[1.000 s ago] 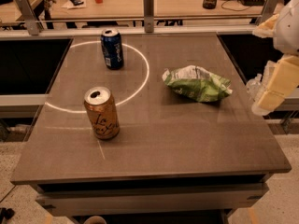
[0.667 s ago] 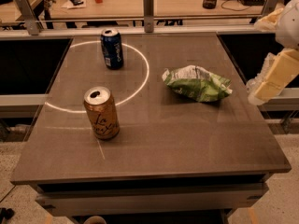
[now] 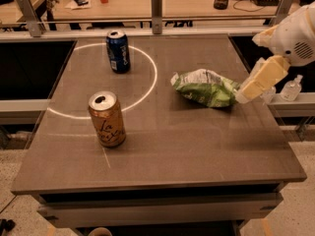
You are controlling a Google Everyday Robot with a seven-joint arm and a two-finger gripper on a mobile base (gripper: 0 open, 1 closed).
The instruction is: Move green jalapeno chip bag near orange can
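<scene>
end effector (image 3: 244,95): cream-coloured, at the right side of the desk (image 3: 197,151), slanting down and leftward from the white arm (image 3: 300,38) at upper right, tip above the surface
end effector state: fully open
green jalapeno chip bag (image 3: 204,87): immediately left of the end effector; touching or merely beside, cannot tell
bag attitude: flat and crumpled on the desk, long axis roughly left to right and slightly skewed; left end a little farther back and aimed toward the blue can's side, right end a little nearer and aimed at the end effector
orange can (image 3: 107,119): well left of the end effector and nearer the camera, upright, top opened, lettering facing the camera, well apart from the bag
blue can (image 3: 118,51): far left of the end effector and farther back, upright
white ring (image 3: 153,77): marked on the desk left of the bag, with the blue can just inside its far arc and the orange can at its near arc
</scene>
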